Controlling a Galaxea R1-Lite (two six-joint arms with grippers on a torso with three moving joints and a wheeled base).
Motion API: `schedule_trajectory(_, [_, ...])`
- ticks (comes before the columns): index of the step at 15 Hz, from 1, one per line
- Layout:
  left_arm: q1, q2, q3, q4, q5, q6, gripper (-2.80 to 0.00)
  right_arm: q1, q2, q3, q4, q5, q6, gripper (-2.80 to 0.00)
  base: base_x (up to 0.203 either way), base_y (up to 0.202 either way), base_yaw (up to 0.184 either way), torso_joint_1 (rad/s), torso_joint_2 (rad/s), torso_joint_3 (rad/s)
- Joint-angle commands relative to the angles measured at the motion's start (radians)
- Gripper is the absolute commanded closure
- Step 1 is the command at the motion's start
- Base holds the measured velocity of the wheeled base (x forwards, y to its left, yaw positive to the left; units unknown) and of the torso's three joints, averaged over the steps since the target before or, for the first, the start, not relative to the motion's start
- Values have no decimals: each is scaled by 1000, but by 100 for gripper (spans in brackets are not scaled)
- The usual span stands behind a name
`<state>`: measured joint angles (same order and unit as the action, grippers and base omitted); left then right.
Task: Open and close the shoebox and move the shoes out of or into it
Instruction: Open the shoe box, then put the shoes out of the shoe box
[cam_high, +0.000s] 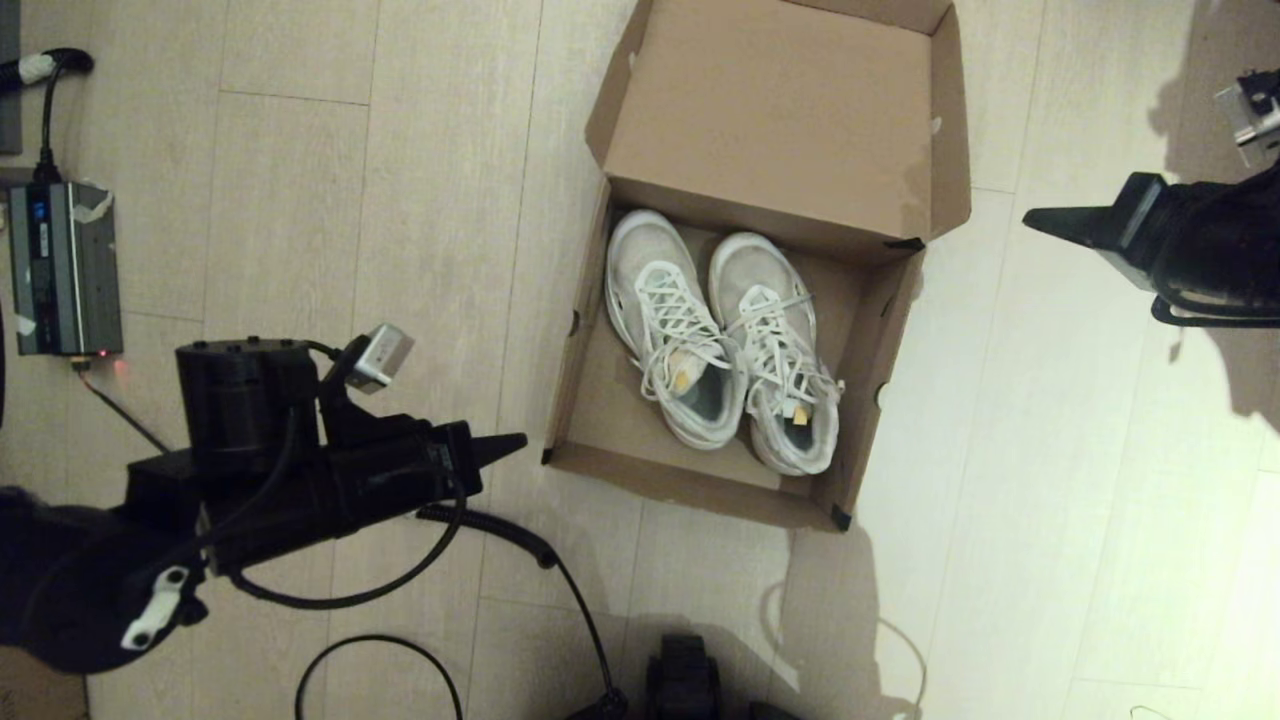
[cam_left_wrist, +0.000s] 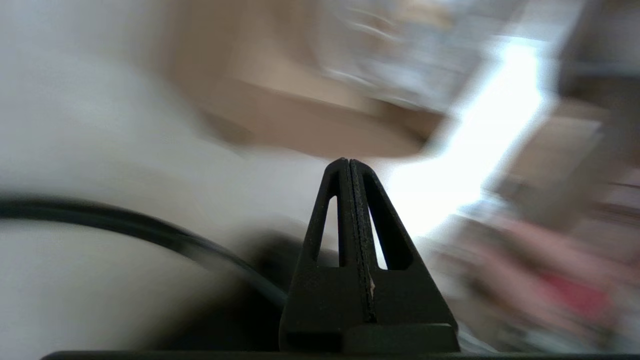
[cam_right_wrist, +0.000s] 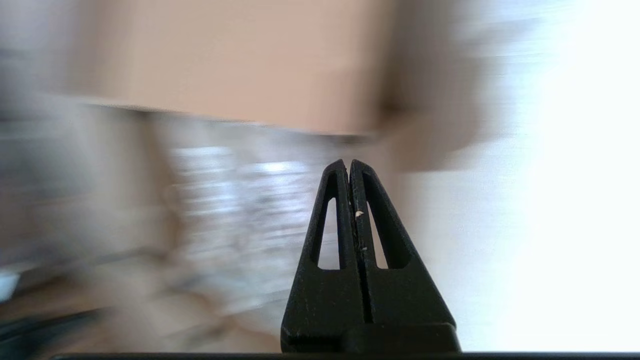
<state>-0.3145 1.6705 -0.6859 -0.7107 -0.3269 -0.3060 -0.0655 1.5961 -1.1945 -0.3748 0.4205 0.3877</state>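
Observation:
The brown cardboard shoebox (cam_high: 590, 400) stands open on the floor, its hinged lid (cam_high: 780, 110) folded back on the far side. Both white lace-up sneakers (cam_high: 670, 330) (cam_high: 785, 360) lie side by side inside, toes pointing away from me. My left gripper (cam_high: 515, 441) is shut and empty, its tip just short of the box's near left corner. My right gripper (cam_high: 1035, 217) is shut and empty, hovering right of the box near the lid's right corner. In the left wrist view the fingers (cam_left_wrist: 348, 167) press together; in the right wrist view the fingers (cam_right_wrist: 348, 167) do the same.
A grey power unit (cam_high: 65, 265) with a cable lies on the floor at the far left. Black cables (cam_high: 520, 545) run over the floor below my left arm. Pale wood planks surround the box.

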Motion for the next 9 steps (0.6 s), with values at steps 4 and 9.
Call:
schedule_trajectory(4, [52, 232, -86, -187, 116, 77, 0, 182, 30, 29, 47, -467, -268, 0, 0, 0, 0, 0, 0, 0])
schedule_trajectory(9, [110, 405, -268, -203, 94, 18, 0, 260, -16, 81, 51, -482, -290, 0, 0, 0, 0, 0, 0, 0])
